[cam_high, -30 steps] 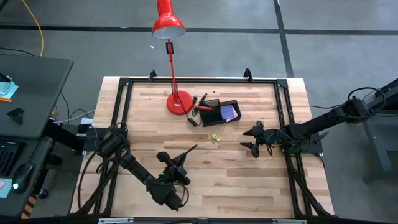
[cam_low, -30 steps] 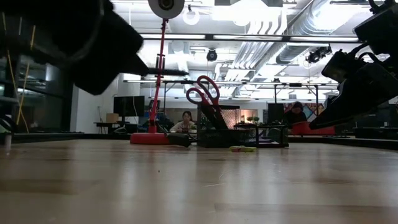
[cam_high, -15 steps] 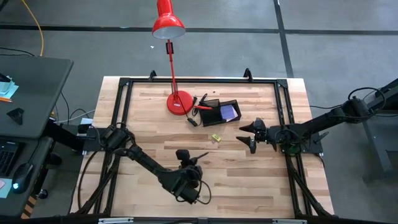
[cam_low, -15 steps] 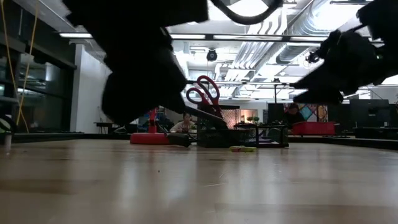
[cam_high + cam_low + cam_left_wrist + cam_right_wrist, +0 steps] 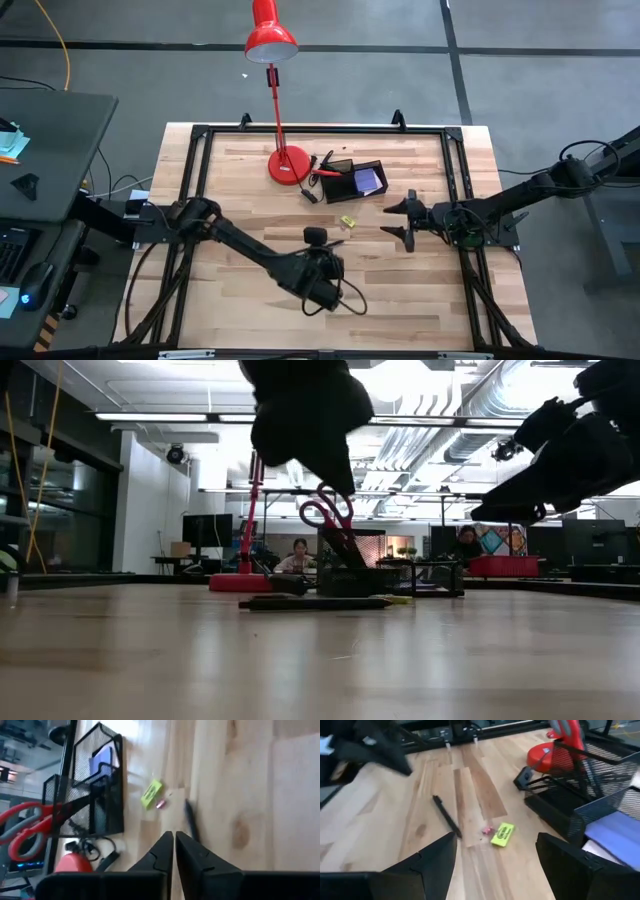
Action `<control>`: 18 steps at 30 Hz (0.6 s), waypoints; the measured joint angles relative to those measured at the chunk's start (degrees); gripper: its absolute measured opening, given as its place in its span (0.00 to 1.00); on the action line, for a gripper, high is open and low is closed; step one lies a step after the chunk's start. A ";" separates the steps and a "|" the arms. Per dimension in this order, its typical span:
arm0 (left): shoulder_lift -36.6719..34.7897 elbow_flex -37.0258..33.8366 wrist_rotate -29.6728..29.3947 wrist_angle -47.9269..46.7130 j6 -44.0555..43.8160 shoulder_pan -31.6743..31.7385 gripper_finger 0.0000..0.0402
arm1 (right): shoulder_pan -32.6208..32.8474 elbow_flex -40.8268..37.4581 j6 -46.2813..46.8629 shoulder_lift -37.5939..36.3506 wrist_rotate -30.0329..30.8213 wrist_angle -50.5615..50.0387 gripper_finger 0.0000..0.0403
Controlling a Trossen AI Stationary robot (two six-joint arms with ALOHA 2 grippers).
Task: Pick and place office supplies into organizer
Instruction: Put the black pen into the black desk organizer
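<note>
The left gripper (image 5: 174, 851) hung above the table with its fingers pressed together and nothing between them. A thin dark pen (image 5: 446, 816) lay flat on the wood just ahead of those fingertips, apart from them. Beyond the pen lay the small yellow piece (image 5: 151, 794), with a tiny pink scrap (image 5: 485, 830) touching distance from it. Farther ahead stood the black mesh organizer (image 5: 352, 178), holding the purple-blue pad (image 5: 369, 180) in one compartment and the red-handled scissors (image 5: 327, 510) upright in another.

The right gripper (image 5: 405, 219) hovered to the far side of the yellow piece, fingers spread wide and empty, with the organizer close beside it.

Judged from this layout, the step in hand was the transfer of a pen: it rested on the table short of the organizer, not yet stowed. The next move called for one gripper to descend over the pen with fingers parted across its narrow width, close on it near its middle, lift clear, and carry it to a compartment. The pen's low, thin profile would demand fingertips brought almost to the wood.
</note>
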 joint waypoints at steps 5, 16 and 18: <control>0.00 1.92 1.85 -10.80 -1.98 1.22 0.06 | 0.00 0.00 1.62 0.04 0.47 -1.18 0.65; 0.02 -1.86 -10.26 -2.66 -9.17 -3.00 0.00 | -0.04 0.00 10.20 0.04 6.95 -1.42 0.65; 0.02 -1.86 -14.83 -1.75 -8.53 -4.80 0.00 | -0.04 0.00 10.16 0.04 6.20 -1.42 0.65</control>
